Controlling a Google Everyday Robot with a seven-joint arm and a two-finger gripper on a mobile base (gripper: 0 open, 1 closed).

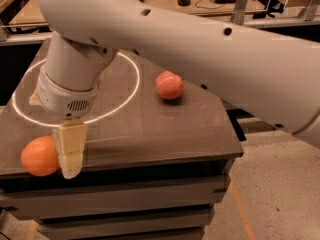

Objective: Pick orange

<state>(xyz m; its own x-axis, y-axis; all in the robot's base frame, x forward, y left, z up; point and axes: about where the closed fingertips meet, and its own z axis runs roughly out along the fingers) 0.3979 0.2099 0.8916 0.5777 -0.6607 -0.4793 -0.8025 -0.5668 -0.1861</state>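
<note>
One camera view is showing my gripper (70,151) hanging right beside the orange (37,156) at the near edge of the table (165,134), spread or pressed together I cannot tell, as I am judging myself mid-approach, the next move calling for centring over the fruit before closing.
</note>
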